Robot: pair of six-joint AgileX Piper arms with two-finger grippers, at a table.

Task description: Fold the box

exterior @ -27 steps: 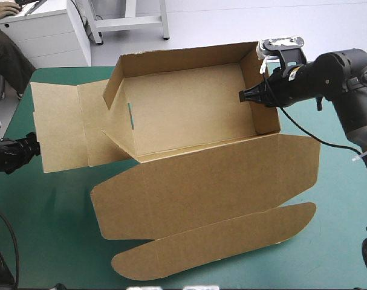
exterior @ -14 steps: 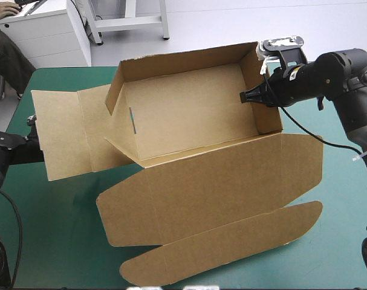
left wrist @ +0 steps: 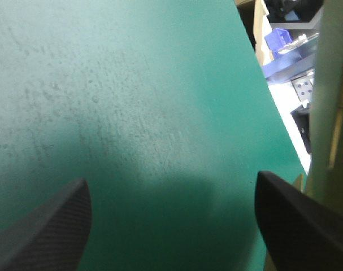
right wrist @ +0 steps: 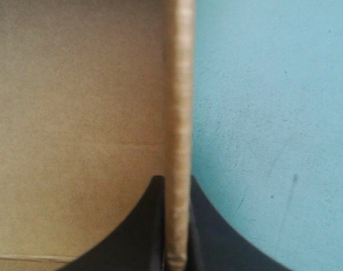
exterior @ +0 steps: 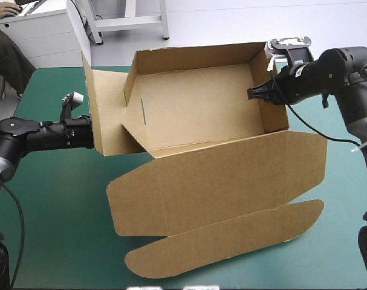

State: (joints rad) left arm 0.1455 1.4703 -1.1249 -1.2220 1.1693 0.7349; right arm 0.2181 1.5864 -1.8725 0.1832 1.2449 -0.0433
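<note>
The brown box (exterior: 195, 103) sits in the middle of the teal-green cover (exterior: 50, 229), between the two arms. It runs long from one gripper across to the other. Its far wall and its right end wall are up, so it looks like an open tray. Nothing is inside it, only bare board. The big lid (exterior: 219, 181) lies flat on the cover on the near side of the box.

The right gripper (exterior: 256, 93) is pinching the top edge of the right wall (exterior: 265, 84). In its own wrist view the two black fingers are squeezed onto that edge, one finger inside the box and one outside.

The left gripper (exterior: 92, 133) is holding nothing. Its fingers are wide apart, with only green cover showing between them. The side flap (exterior: 107, 115) stands up tall just ahead of this gripper. Its edge is beside one finger, not between the two (in the view from above the flap hides the fingertips, so I cannot tell if they touch it).

I think the flap is the part to work on. It is right by the left gripper and far from the right one. It likely needs to tip away from the left gripper and down into the box, while the right gripper keeps the box from sliding.
</note>
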